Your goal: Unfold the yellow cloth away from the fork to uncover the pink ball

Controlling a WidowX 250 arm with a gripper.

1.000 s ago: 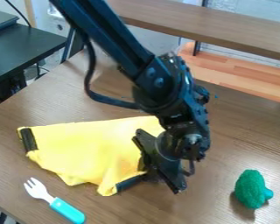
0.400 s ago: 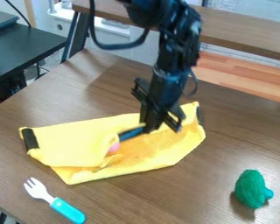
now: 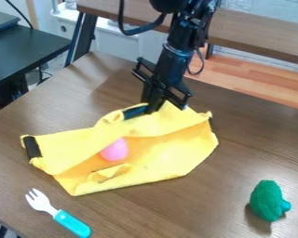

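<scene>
Claw (image 3: 152,109) is pinched closed on the yellow cloth (image 3: 176,160), which spreads below it on the brown bench (image 3: 251,144). A black table (image 3: 33,49) stands left.

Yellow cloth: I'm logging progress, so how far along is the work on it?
Partway, it seems. Done: the yellow cloth's right side lies spread, and a pink object shows inside. In hand: its dark-banded corner, at the gripper. Left, probably: the raised fold and rumpled front flap aren't flat.
</scene>
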